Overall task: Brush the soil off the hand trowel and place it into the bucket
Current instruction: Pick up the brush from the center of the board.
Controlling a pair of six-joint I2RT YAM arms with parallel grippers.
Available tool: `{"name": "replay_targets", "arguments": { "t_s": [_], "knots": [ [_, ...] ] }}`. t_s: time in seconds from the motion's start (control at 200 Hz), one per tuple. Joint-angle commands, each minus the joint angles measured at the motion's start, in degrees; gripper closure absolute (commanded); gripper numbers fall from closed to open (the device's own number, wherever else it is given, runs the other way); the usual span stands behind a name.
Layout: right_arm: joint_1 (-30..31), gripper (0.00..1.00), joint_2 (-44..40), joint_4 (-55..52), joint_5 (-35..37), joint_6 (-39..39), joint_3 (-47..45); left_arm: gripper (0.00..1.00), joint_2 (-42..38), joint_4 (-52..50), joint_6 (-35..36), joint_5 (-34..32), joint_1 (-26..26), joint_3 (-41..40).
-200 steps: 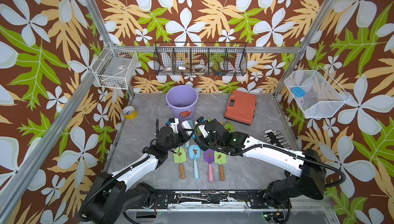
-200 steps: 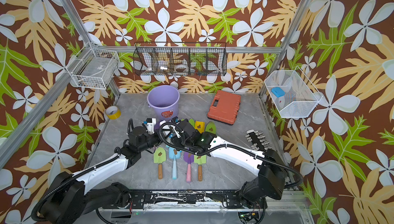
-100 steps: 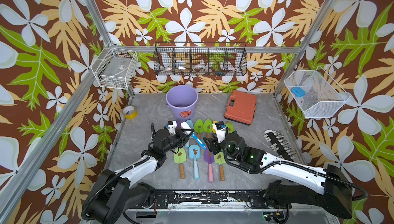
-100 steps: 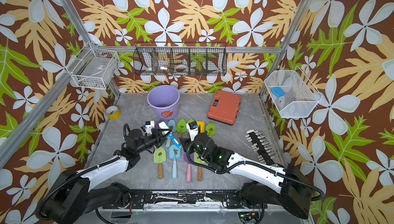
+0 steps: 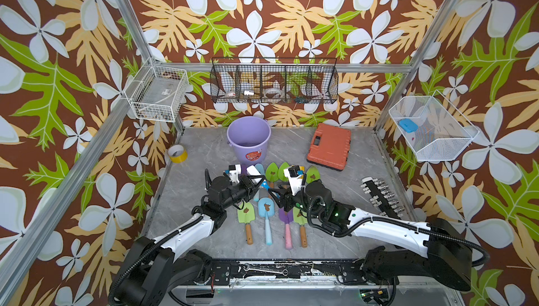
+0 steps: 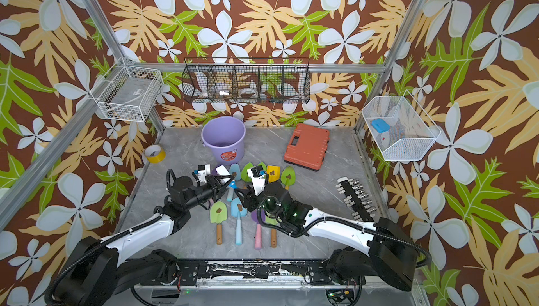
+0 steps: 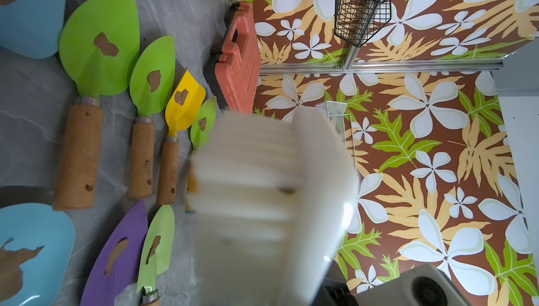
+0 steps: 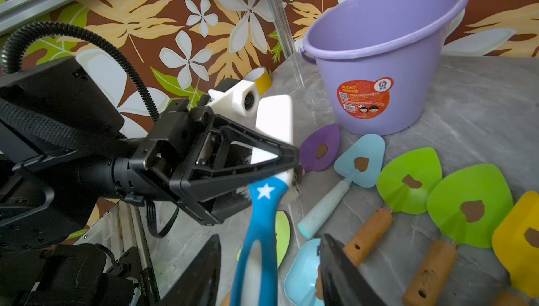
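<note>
Left jaws closed on the brush, where its white head meets the blue handle. Your right jaws stand open, the handle passing between them; whether they touch it cannot be judged. Note the hand trowels lying flat on the table, soil on their blades, and the bucket upright just behind them.

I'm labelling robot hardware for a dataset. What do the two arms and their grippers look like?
Left arm and right arm match: white link shells between black joint housings, black ribbed cable hose alongside, a white camera mount at each wrist. Left gripper and right gripper are black, with tapering fingers. Green lights glow on the right arm.
</note>
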Motion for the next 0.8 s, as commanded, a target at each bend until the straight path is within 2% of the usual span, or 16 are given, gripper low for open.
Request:
{"name": "replay_targets", "arguments": {
  "t_s": [0.0,0.19,0.555,0.796],
  "knots": [
    [0.10,0.48,1.36,1.67,-1.65,-0.17,1.31,1.00,-0.36,1.05,-0.01,-0.35,0.15,0.18],
    [0.19,0.55,3.63,-0.62,-1.65,0.05,2.95,1.00,-0.10,1.33,0.21,-0.11,0.15,0.28],
    [0.43,0.59,7.23,-5.64,-0.70,0.05,5.82,1.00,0.02,0.99,0.52,-0.22,0.15,0.43],
    [0.79,0.63,7.57,-5.27,-0.76,0.22,5.82,1.00,0.12,0.29,0.68,-0.45,0.15,0.49]
  ]
}}
